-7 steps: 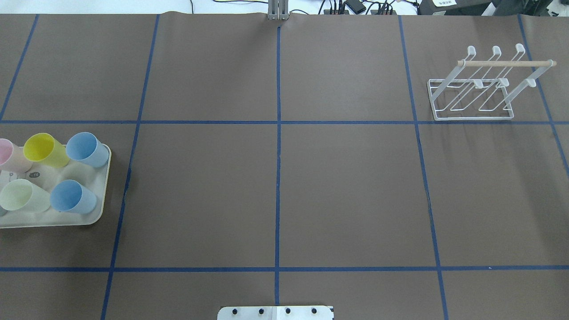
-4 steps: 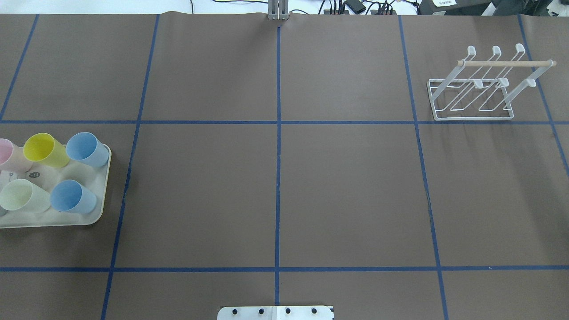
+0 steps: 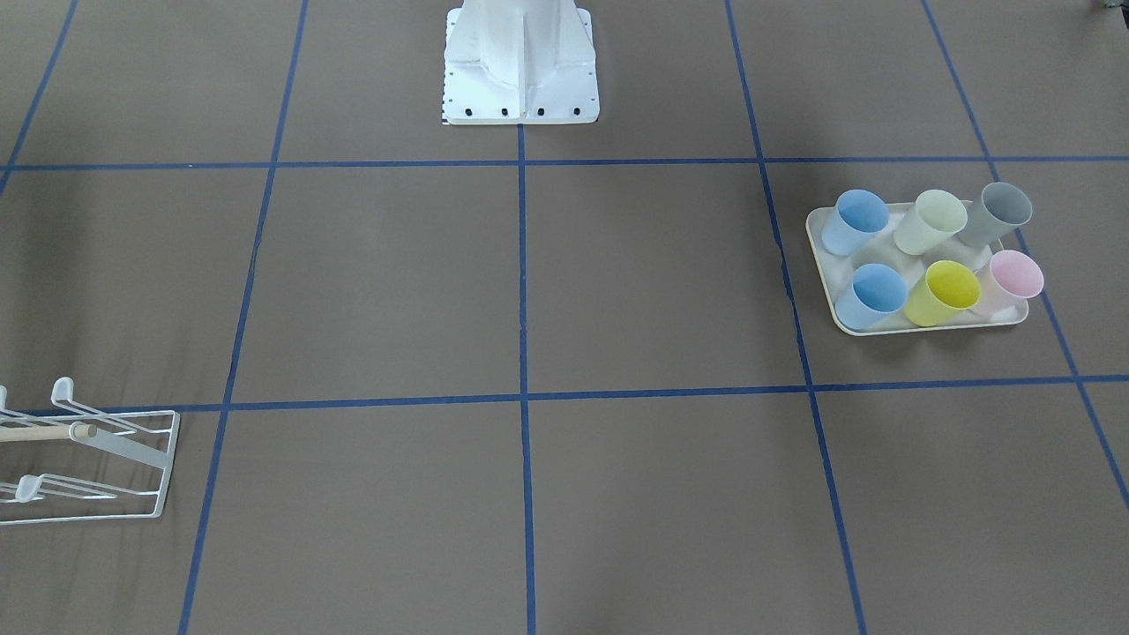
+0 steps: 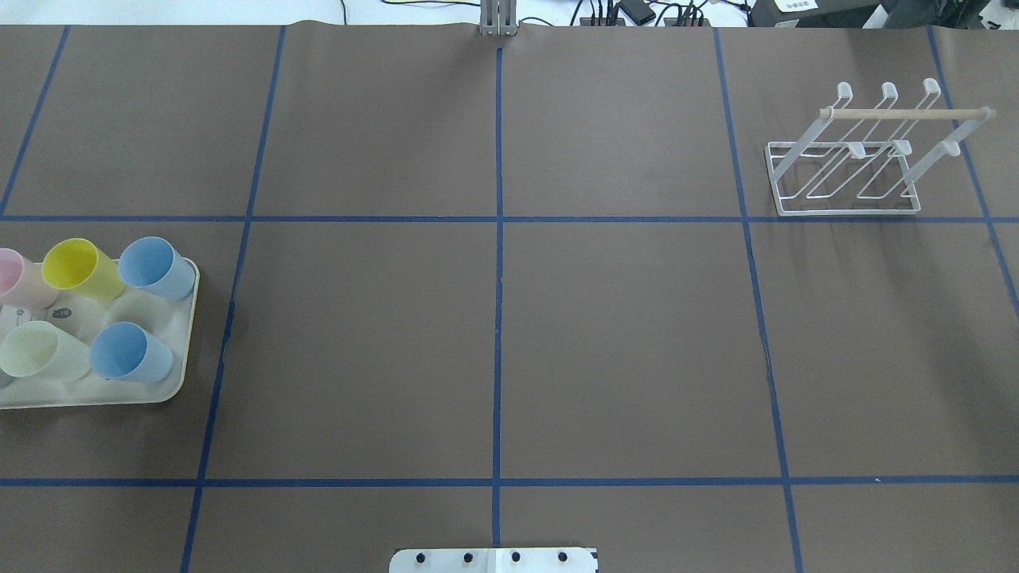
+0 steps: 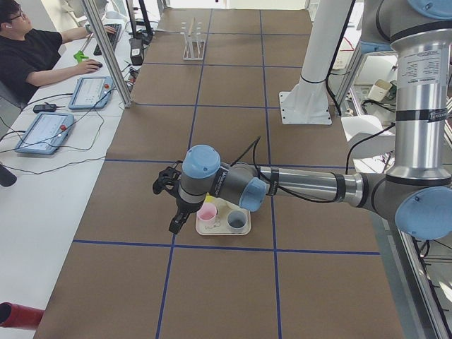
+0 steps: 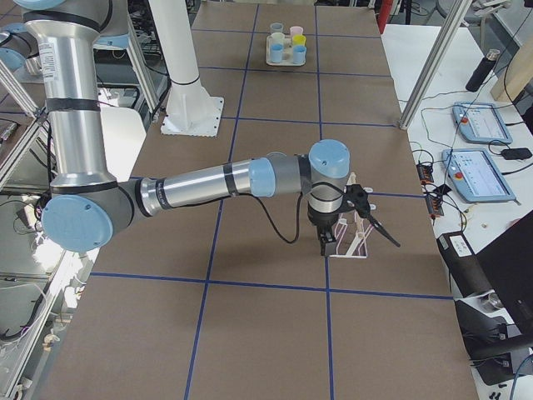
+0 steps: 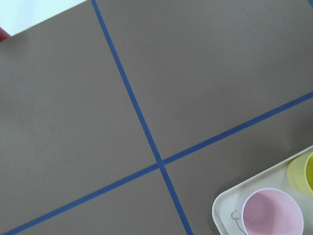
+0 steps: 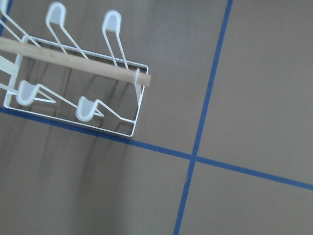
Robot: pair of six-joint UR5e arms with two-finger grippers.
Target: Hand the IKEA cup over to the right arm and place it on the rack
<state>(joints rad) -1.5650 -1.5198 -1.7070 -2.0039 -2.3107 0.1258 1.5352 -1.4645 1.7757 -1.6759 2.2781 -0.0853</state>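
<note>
All six cups (image 3: 945, 291) stand mouth-up and close together in the cream tray (image 4: 185, 350) at the robot's left end of the tabletop (image 4: 621, 342). The white wire rack (image 4: 844, 171) with its wooden rod (image 4: 907, 114) sits bare near the far right corner, so the step in hand looks like the first pick. The left arm (image 5: 304, 185) reaches out over the tray's outer end, its wrist just beside the pink cup (image 7: 272, 213), which shows in the lower right corner of its wrist view. The right arm (image 6: 200, 185) hangs over the rack. Both sets of jaws show only in the side views, and both stand wide open; with six cups in the tray, neither seems to hold one. To pick well, the left arm should choose a cup at the tray's edge, centre over its rim, take one wall between the jaws and lift straight up. The neighbours nearly touch, and such light plastic would probably tip easily. Gripping near the rim on one side would leave the body free for the right arm to take over the middle of the tabletop. Against the overhead views of a second ago, nothing has shifted: cups, tray and rack lie as they did, and neither arm enters that view.
</note>
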